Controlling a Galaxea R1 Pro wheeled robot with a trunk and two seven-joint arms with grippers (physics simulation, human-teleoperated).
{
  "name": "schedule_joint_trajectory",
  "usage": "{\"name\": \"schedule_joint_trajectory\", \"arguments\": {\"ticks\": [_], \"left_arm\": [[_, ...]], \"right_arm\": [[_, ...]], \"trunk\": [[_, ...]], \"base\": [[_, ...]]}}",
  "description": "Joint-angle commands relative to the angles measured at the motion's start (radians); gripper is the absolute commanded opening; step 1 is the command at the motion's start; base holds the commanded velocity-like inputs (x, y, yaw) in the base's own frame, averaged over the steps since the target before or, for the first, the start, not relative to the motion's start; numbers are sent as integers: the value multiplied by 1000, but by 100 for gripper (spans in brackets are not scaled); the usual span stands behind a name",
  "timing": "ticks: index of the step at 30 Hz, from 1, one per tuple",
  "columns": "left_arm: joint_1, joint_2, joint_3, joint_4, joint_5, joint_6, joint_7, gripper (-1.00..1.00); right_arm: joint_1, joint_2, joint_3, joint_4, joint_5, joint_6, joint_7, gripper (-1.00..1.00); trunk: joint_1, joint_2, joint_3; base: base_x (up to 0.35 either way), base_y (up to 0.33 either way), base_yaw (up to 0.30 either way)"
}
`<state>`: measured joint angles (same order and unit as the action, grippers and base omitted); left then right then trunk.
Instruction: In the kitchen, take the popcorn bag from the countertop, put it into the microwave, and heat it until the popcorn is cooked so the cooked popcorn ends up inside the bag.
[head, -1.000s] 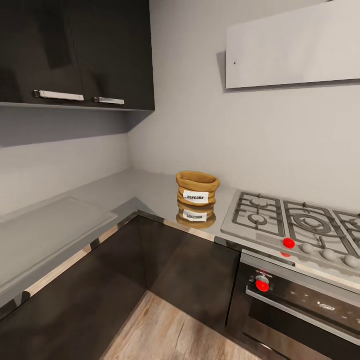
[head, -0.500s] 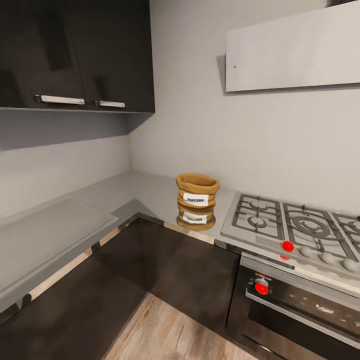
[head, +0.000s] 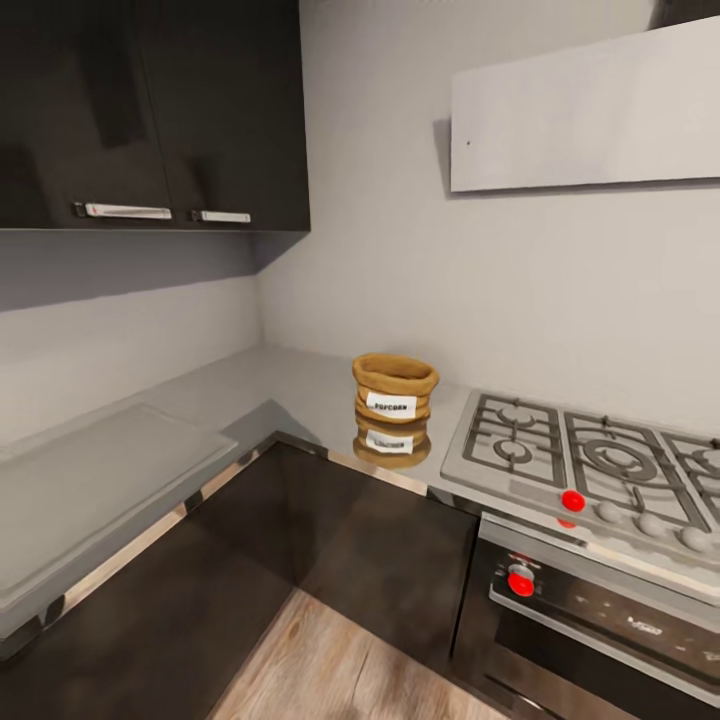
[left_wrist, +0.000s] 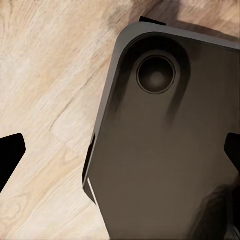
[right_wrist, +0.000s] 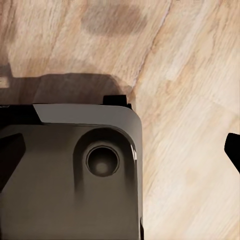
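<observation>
Head view: popcorn bag (head: 395, 389) stands upright on the countertop (head: 280, 385) near the inner corner, just beside the gas hob (head: 590, 465), label facing the camera; its reflection shows in the steel. Bag sits back from the front edge, w/ bare worktop toward the corner. Wrist views: left gripper (left_wrist: 120, 150) and right gripper (right_wrist: 120, 152) both spread wide, holding nothing, fingertips at frame edges, above the robot base (left_wrist: 165, 150) and wood floor (right_wrist: 190, 75).

Home kitchen: gas hob (head: 590, 455) over built-in oven (head: 600, 620), L-shaped steel countertop (head: 280, 385), dark wall cabinets (head: 150, 110), wood-plank floor (head: 340, 670).
</observation>
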<state>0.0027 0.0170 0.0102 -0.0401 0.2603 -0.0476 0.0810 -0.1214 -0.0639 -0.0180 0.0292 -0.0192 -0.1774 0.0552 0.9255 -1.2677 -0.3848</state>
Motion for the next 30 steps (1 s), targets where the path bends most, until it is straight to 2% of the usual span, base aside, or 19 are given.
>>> {"name": "schedule_joint_trajectory", "arguments": {"ticks": [1, 30], "left_arm": [[0, 0, 1, -1, 4, -1, 2, 100], [0, 2, 1, -1, 4, 0, -4, 100]], "right_arm": [[-1, 0, -2, 3, -2, -6, 5, 100], [-1, 0, -2, 3, -2, -6, 3, 100]], "trunk": [[-4, 7, 2], [-115, 210, 93]], "base": [[0, 0, 0], [0, 0, 0]]}}
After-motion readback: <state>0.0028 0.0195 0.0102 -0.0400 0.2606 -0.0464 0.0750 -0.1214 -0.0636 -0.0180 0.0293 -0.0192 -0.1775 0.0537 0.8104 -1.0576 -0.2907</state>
